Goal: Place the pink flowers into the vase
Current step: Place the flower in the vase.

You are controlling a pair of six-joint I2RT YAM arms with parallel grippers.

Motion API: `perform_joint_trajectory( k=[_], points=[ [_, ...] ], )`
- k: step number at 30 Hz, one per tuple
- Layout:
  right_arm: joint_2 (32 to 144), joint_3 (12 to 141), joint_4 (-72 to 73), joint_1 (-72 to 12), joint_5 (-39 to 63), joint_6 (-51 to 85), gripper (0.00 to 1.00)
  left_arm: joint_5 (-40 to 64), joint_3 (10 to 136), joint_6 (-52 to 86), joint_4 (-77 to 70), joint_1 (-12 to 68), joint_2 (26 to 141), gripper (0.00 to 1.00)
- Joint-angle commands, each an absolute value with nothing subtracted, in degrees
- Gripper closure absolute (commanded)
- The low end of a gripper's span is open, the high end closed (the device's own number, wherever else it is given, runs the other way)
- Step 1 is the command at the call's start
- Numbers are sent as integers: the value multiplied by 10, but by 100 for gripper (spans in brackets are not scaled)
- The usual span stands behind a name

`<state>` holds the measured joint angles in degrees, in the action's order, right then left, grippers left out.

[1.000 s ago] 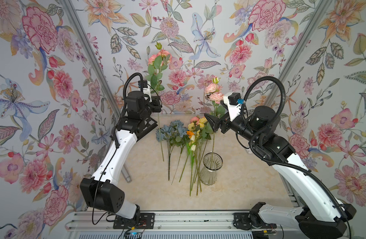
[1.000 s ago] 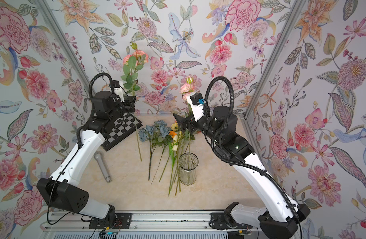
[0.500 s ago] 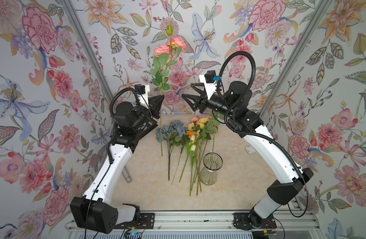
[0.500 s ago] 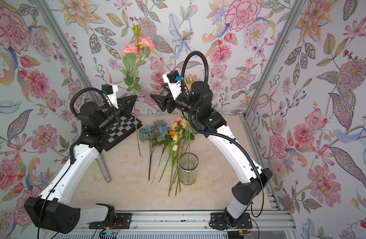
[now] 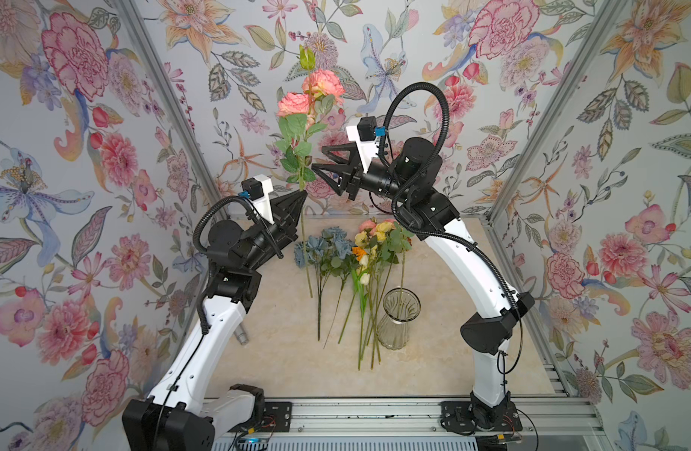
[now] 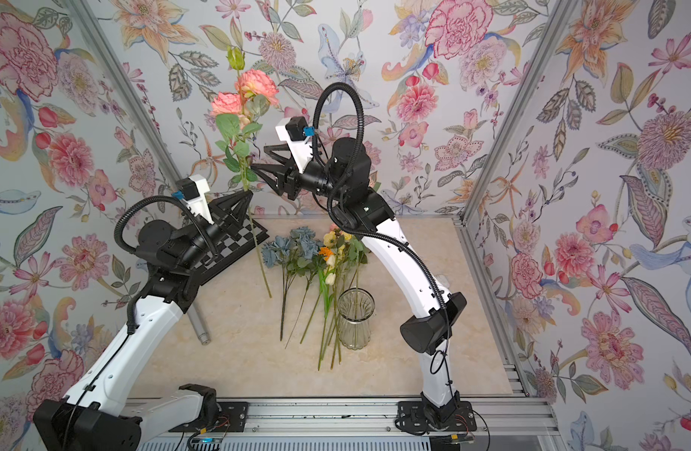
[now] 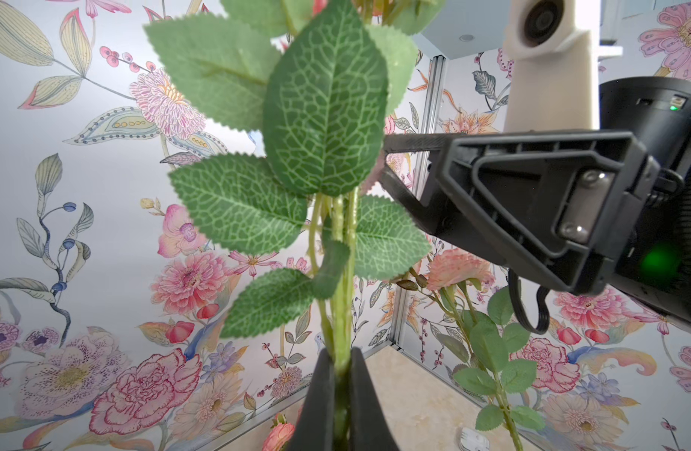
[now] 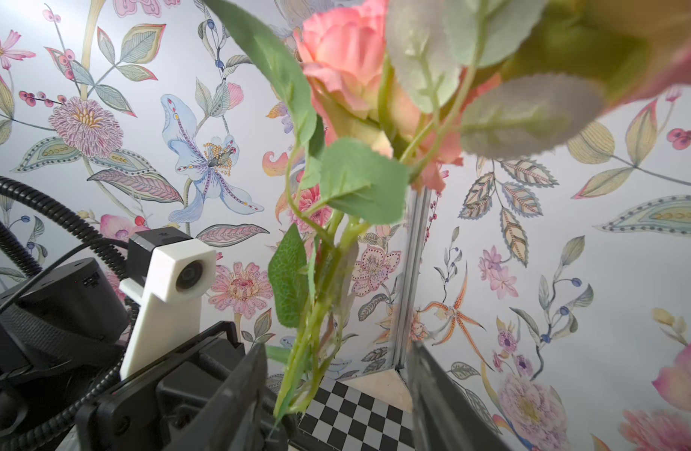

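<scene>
- The left gripper (image 7: 339, 363) is clamped tight on the stem of a pink spray (image 5: 297, 152), just under its lowest leaves (image 7: 266, 302).
- Just above it, the right gripper (image 5: 318, 158) stands partly wide, with the stem just beyond its fingertips and not yet between its jaws.
- The blooms (image 5: 322, 84) rise above both claws, and the bare stem end hangs below them.
- The spray looks light, top-heavy and springy. It is best held by the bare stem, never by leaves or soft petals.
- The vase (image 5: 398, 318) stands on the table (image 5: 277, 351), well below both claws.

In both top views I see pink spray (image 5: 297, 156) upright upper centre, vase (image 5: 398, 320) standing lower centre on table (image 5: 281, 367) (loose stems (image 5: 353, 273) lying just left of it).
</scene>
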<state>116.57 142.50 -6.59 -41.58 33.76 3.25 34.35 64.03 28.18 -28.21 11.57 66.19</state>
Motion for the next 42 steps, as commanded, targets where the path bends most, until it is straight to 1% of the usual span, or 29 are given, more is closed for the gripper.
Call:
perform_joint_trajectory(
  k=[1,7,9,11,15,17,20,23,25,27,28,29,30,31,33,34,39,42],
  points=[
    [1191,1460,-56,-427,376,45,42,362,638,293,-324,112,652,100],
    [1208,1463,-49,-436,379,49,45,375,649,292,-327,117,671,100],
    [1211,1464,-46,-436,380,49,48,380,653,290,-327,119,679,100],
    [1213,1465,-46,-437,377,49,57,385,658,287,-327,122,686,100],
    [1215,1467,-41,-436,377,51,68,396,671,281,-319,124,699,100],
    [1216,1468,-38,-437,378,52,77,402,677,278,-318,123,705,100],
    [1218,1467,-35,-438,378,52,87,409,684,270,-317,124,709,100],
    [1218,1469,-30,-437,377,53,95,412,697,256,-301,124,714,100],
    [1219,1470,-26,-437,375,54,98,415,703,251,-296,124,718,100],
    [1218,1473,-24,-437,369,52,100,427,709,249,-296,124,724,96],
    [1217,1474,-23,-437,368,51,100,432,711,250,-299,123,726,92],
    [1215,1475,-23,-436,365,50,100,436,711,252,-301,123,728,87],
    [1214,1476,-23,-437,361,49,100,440,712,253,-302,123,729,79],
    [1210,1477,-23,-436,356,48,100,448,713,253,-301,124,731,60],
    [1204,1474,-24,-435,345,43,100,463,719,248,-290,123,736,3],
    [1199,1472,-23,-434,339,42,100,471,725,243,-277,123,739,0],
    [1162,1444,-30,-428,316,35,100,478,743,183,-180,123,738,1],
    [1121,1406,-53,-428,298,1,100,470,738,142,-127,124,729,1]
  ],
)
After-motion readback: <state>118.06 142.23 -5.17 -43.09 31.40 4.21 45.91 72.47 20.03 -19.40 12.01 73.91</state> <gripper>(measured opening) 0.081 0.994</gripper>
